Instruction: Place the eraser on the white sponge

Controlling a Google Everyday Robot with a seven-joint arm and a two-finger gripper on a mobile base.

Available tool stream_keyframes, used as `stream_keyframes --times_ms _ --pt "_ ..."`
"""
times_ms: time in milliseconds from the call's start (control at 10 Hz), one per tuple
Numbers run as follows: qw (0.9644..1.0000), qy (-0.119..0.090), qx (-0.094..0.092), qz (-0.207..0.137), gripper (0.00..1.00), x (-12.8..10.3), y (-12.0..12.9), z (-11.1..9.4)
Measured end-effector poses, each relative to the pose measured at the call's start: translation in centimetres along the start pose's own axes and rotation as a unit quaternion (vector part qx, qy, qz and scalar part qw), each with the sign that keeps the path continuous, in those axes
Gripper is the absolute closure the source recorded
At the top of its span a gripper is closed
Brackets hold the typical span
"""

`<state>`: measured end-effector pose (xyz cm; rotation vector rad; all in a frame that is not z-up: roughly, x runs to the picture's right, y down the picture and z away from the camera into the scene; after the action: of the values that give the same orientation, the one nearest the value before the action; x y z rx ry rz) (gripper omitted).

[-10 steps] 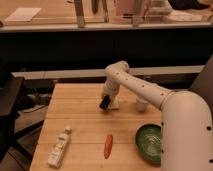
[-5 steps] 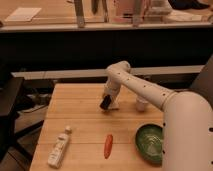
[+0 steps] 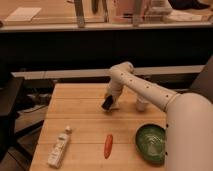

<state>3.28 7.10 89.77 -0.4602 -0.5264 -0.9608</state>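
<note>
A wooden worktop (image 3: 80,115) is seen from above and in front, with the robot's white arm (image 3: 145,90) reaching in from the right side. The end effector (image 3: 108,104) is positioned low over the middle of the worktop, toward its far edge. A small dark shape, taken to be the eraser (image 3: 106,105), is seen at the tip of the end effector; it cannot be told whether it is gripped or merely lies beneath the tip, and it cannot be told how far the end effector is opened. A small pale patch is seen just beside the tip, on its right, touching or nearly touching the dark shape; it may be the white sponge (image 3: 114,107), but this cannot be told with certainty.

A white cup-like object (image 3: 142,104) is stood near the far right part of the worktop, partly hidden behind the arm. An orange carrot (image 3: 108,145) is laid near the front edge, at about the middle, with its length running toward the front edge. A white bottle (image 3: 58,146) with a cap is laid near the front left corner, well apart from the end effector. A green bowl (image 3: 151,142) is placed near the front right corner, partly covered by the robot's white body (image 3: 190,135).
</note>
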Motion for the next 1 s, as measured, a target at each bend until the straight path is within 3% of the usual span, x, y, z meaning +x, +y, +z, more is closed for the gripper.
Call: stream_keyframes --times_ms 200,300,600,900,1000 --pt "1.0 0.0 0.0 0.002 0.71 0.0 0.4 0.0" --pt "1.0 0.0 0.0 0.006 0.59 0.1 0.8 -0.1" --pt "1.0 -0.001 -0.001 0.007 0.41 0.0 0.9 -0.1" --pt "0.9999 -0.002 0.0 0.012 0.27 0.1 1.2 -0.2" --pt "0.9999 -0.002 0.0 0.012 0.29 0.0 1.3 -0.3"
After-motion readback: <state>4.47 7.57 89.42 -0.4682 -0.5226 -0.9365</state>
